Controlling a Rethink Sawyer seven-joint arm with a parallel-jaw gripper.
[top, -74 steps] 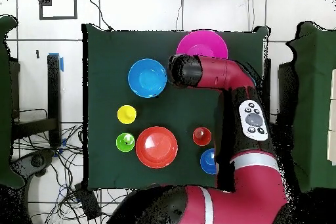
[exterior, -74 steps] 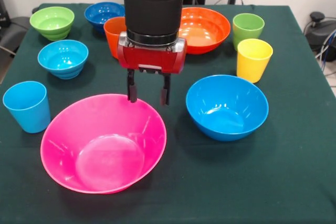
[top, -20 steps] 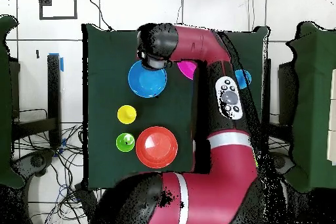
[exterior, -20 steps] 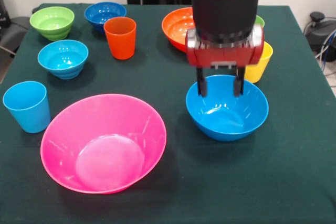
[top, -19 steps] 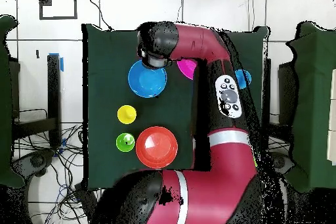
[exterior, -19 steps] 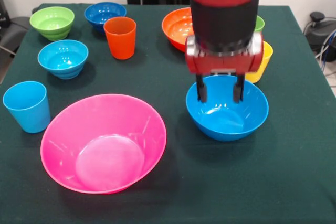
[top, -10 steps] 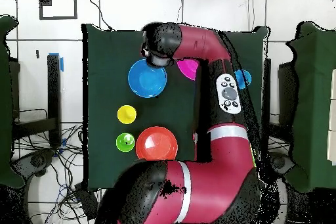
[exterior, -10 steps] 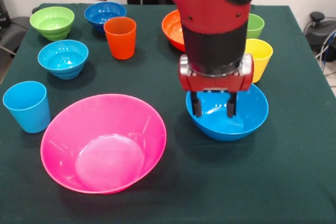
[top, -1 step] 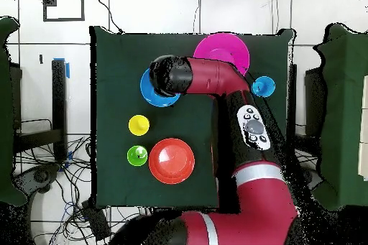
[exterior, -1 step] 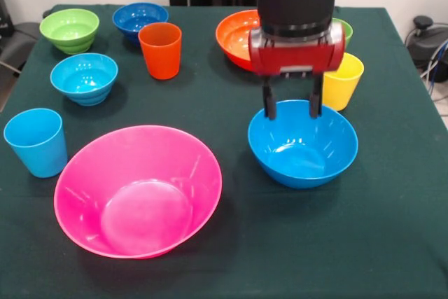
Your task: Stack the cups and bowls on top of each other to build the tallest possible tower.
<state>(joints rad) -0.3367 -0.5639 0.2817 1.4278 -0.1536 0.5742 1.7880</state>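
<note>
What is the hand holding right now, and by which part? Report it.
Nothing. The hand is open and empty, its fingers spread above the far rim of the large blue bowl, which sits on the table.

1. A dark green tablecloth (exterior, -1 step: 392, 243) covers the whole table, lying flat.
2. Seen from overhead, the surrounding floor (top, -1 step: 323, 5) is pale and crossed by thin dark lines.
3. A black square outline (top, -1 step: 63, 5) is marked on that floor, beyond one corner of the table.
4. Tangled cables (top, -1 step: 54, 185) trail across the floor beside the table.
5. A blue strip (top, -1 step: 67, 69) sits near the table's edge.
</note>
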